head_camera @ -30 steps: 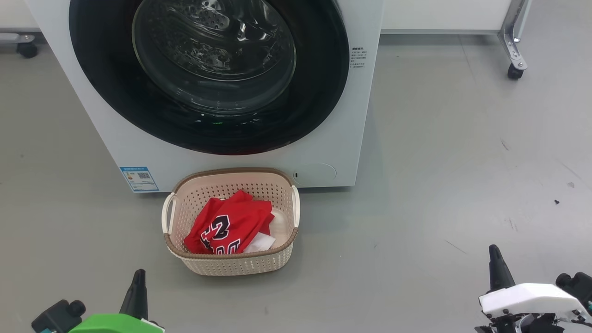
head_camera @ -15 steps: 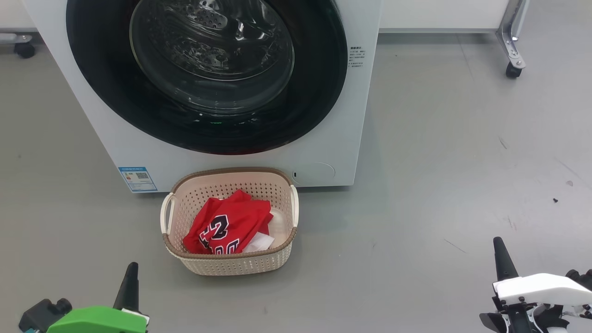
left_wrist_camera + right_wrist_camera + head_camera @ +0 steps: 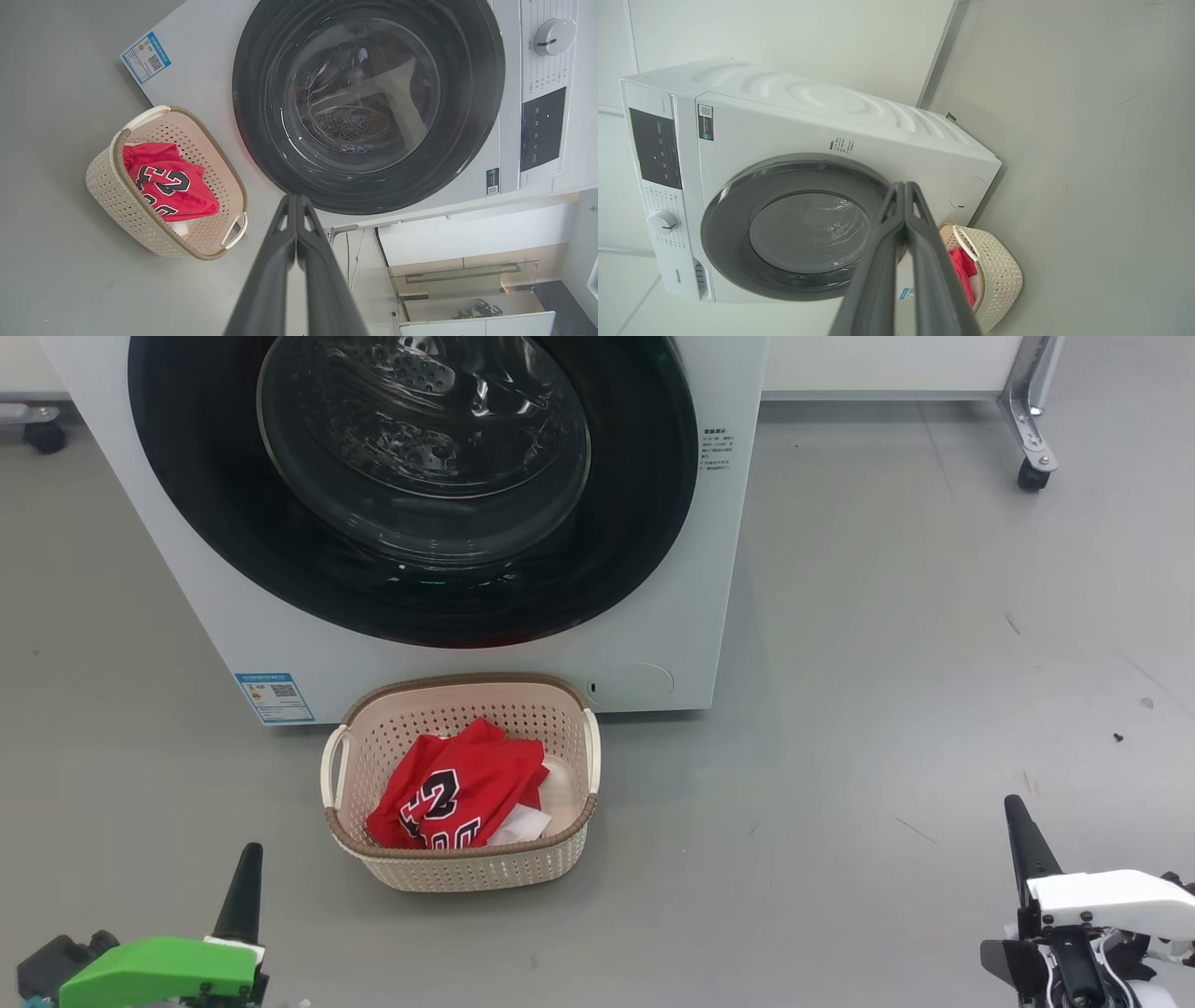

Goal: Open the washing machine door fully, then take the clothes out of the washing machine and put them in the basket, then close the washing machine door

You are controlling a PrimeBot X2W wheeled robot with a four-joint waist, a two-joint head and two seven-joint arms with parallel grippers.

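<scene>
Washing machine (image 3: 719,579): white front-loader standing on the grey floor (image 3: 887,663); a blue label (image 3: 274,697) sits low on its front, at the left in the head view.
Door (image 3: 644,523): round, glossy black, with a bulging glass window (image 3: 420,439). It lies flush against the machine's front, closed. The perforated drum (image 3: 348,126) shows through the glass.
Basket (image 3: 467,873): cream, perforated, brown-rimmed. It stands upright on the floor just in front of the machine, below the door. Whether it touches the front panel cannot be told.
Jersey (image 3: 457,793): red, with a black-and-white number, lying crumpled inside the basket; some white fabric shows at its near right edge.
Left claw (image 3: 248,859): low at the left of the head view, fingers pressed together with nothing between them, well apart from the basket, pointing toward the machine.
Right claw (image 3: 1018,817): low at the right of the head view, fingers likewise pressed together and empty, well apart from the basket.
Controls: a dial (image 3: 554,36) and a dark display panel (image 3: 542,128) at the machine's top.
Surroundings: a caster (image 3: 1030,476) under a metal frame, far right.
</scene>
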